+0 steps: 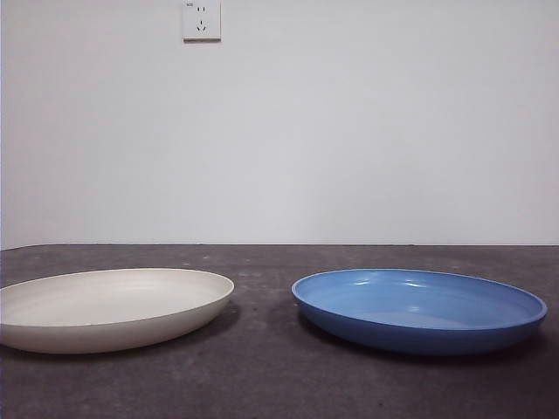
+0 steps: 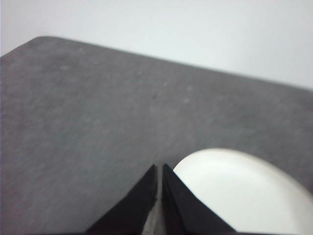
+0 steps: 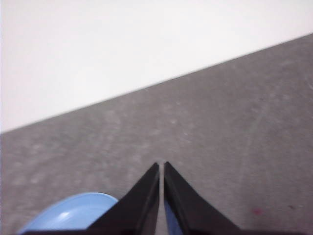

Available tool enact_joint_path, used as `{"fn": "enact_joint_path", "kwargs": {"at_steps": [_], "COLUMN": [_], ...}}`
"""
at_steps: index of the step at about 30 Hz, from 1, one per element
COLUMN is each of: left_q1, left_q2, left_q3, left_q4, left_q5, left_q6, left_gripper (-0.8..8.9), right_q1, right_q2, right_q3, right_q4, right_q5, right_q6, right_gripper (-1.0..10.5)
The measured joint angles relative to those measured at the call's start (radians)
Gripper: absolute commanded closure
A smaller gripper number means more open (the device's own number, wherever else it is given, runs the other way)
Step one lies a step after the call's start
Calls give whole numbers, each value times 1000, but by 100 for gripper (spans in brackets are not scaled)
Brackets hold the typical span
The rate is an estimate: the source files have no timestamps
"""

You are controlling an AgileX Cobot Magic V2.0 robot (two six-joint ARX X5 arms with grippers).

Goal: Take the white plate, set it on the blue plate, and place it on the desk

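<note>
White plate (image 2: 244,193) lies just beside the closed left gripper (image 2: 160,169); blue plate (image 3: 73,213) beside the closed right gripper (image 3: 161,166).

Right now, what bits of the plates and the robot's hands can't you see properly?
- White plate: front view, its left side is cut off by the picture's edge.
- White plate, left wrist view: blurred, partly cut off by the edge.
- Blue plate: right wrist view, mostly cut off by the picture's bottom edge.
- Left gripper and right gripper: absent from the front view.
- Wall socket: its print is too small.
</note>
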Motion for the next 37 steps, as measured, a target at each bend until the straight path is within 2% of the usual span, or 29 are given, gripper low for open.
{"fn": "enact_joint_path", "kwargs": {"at_steps": [5, 9, 14, 22, 25, 32, 37], "left_q1": [-34, -60, -79, -90, -115, -217, -238], "left_q2": [68, 169, 319, 545, 596, 644, 645], "left_q3": [83, 172, 362, 692, 772, 827, 827], "left_q4": [10, -13, -127, -309, -380, -454, -468], "left_q5": [7, 41, 102, 283, 348, 388, 428], "left_q6": [-50, -83, -80, -36, -23, 16, 34], "left_gripper": [797, 797, 797, 797, 797, 798, 794], "right_q1": [21, 25, 25, 34, 76, 251, 288], "right_q2": [57, 135, 261, 465, 518, 593, 609], "right_q3": [104, 229, 384, 594, 662, 752, 766], "right_q4": [-113, -223, -350, -438, -483, -579, -597], "right_q5": [-39, -117, -234, -431, -486, -491, -492], "right_q6": [36, 35, 15, -56, -74, -128, -159], "right_gripper": [936, 936, 936, 935, 935, 935, 935]}}
